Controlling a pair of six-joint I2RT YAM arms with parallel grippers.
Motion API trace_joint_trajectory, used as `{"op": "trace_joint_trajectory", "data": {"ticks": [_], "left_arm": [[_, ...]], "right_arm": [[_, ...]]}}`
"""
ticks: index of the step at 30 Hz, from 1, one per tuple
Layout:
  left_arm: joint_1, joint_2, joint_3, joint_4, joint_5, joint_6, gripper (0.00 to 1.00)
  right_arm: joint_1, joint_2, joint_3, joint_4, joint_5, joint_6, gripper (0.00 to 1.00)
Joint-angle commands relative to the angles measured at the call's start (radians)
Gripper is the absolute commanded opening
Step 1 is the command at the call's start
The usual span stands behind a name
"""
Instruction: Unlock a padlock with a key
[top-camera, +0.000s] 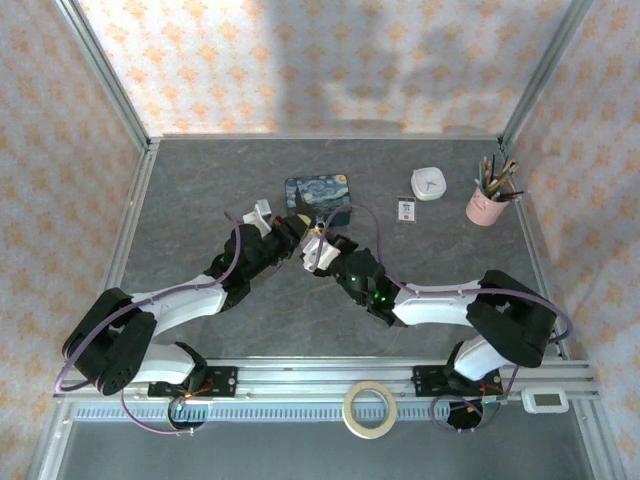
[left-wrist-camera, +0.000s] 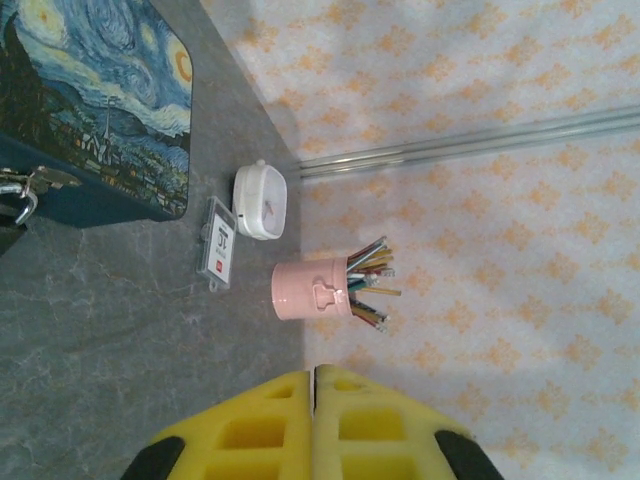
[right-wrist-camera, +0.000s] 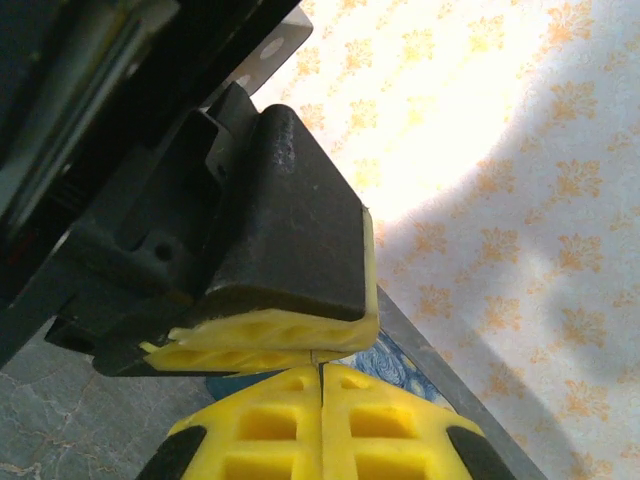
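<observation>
The blue starry-night box (top-camera: 318, 190) lies mid-table. A tiny silver padlock (left-wrist-camera: 20, 200) hangs at its near side, at the left edge of the left wrist view. My left gripper (top-camera: 292, 232) and right gripper (top-camera: 320, 248) meet tip to tip just in front of the box. The left gripper (left-wrist-camera: 313, 372) has its yellow pads pressed together, with nothing visible between them. The right gripper (right-wrist-camera: 321, 368) is shut too, its tips touching the left gripper's shut fingers (right-wrist-camera: 285, 230) from below. The key is hidden.
At the back right stand a pink cup of pencils (top-camera: 487, 200) (left-wrist-camera: 315, 290), a white rounded case (top-camera: 429, 183) (left-wrist-camera: 262, 200) and a small card tag (top-camera: 406, 209) (left-wrist-camera: 220, 243). A tape roll (top-camera: 367, 410) lies on the front rail.
</observation>
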Motion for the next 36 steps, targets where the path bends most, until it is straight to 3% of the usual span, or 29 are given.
{"op": "trace_joint_trajectory", "data": {"ticks": [1,3,6,9,14,20,26,36], "left_arm": [[-0.009,0.002,0.034,0.025,0.024,0.008,0.0],[-0.009,-0.004,0.027,0.026,0.004,0.024,0.0],[-0.007,-0.027,0.008,0.035,-0.05,0.102,0.0],[-0.007,-0.054,0.001,0.054,-0.086,0.202,0.0],[-0.004,-0.084,0.017,0.092,-0.084,0.368,0.0],[-0.001,-0.08,-0.001,0.267,0.005,0.5,0.0],[-0.001,-0.049,-0.031,0.458,0.095,0.507,0.0],[-0.001,-0.037,-0.051,0.532,0.126,0.488,0.0]], "right_arm": [[0.005,0.0,0.015,0.02,-0.018,0.003,0.0],[0.005,-0.026,0.016,0.009,-0.018,0.056,0.05],[-0.009,-0.1,0.044,-0.099,-0.063,0.203,0.35],[-0.063,-0.182,0.074,-0.229,-0.184,0.392,0.43],[-0.194,-0.291,0.06,-0.257,-0.374,0.703,0.49],[-0.304,-0.298,0.067,-0.209,-0.619,0.99,0.5],[-0.35,-0.217,0.09,-0.105,-0.827,1.207,0.5],[-0.376,-0.105,0.068,0.172,-0.959,1.426,0.44]]}}
